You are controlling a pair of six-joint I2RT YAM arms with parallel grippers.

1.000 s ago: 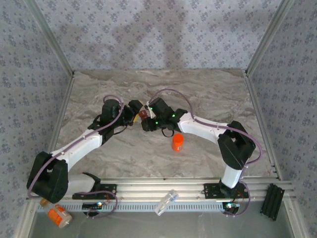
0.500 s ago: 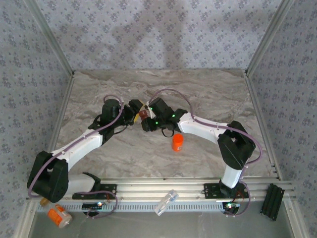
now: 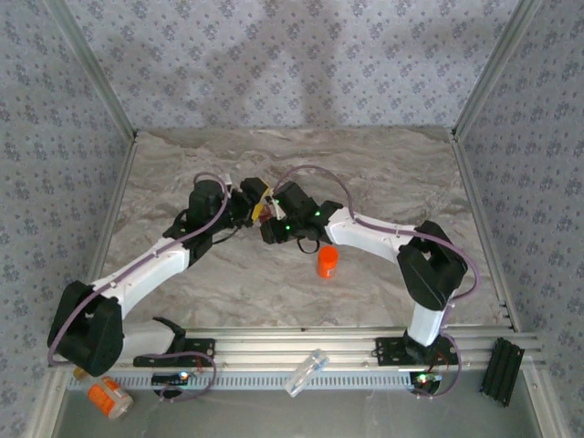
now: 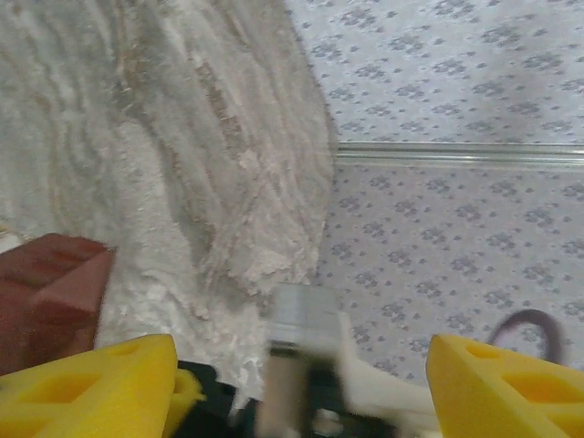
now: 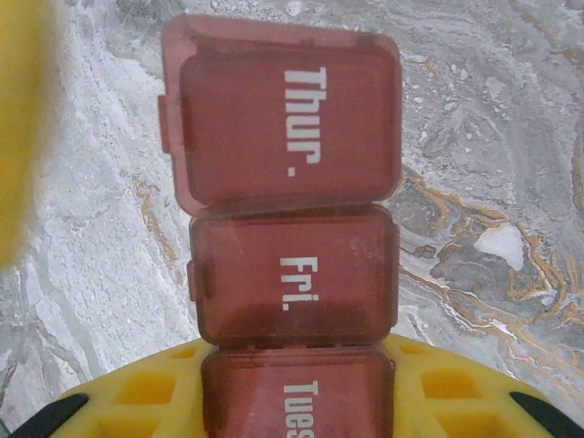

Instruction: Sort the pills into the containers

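A red-brown pill organizer [image 5: 290,228], lids marked Thur., Fri. and Tues, is clamped in the yellow claw [image 5: 294,394], marble table [image 5: 484,137] behind.

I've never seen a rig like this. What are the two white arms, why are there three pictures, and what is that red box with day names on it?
These are two robot arms bolted at the near edge of a marble-patterned table. Each ends in a yellow two-finger gripper. The wide picture comes from a fixed camera above and behind the arms. The other two come from a small camera on each wrist. The right gripper is shut on a dark red pill box with lids marked Thur., Fri. and Tues. The left gripper is open, close beside the box. A small orange bottle stands on the table. On the near ledge lie a clear tube and a white-capped orange bottle.
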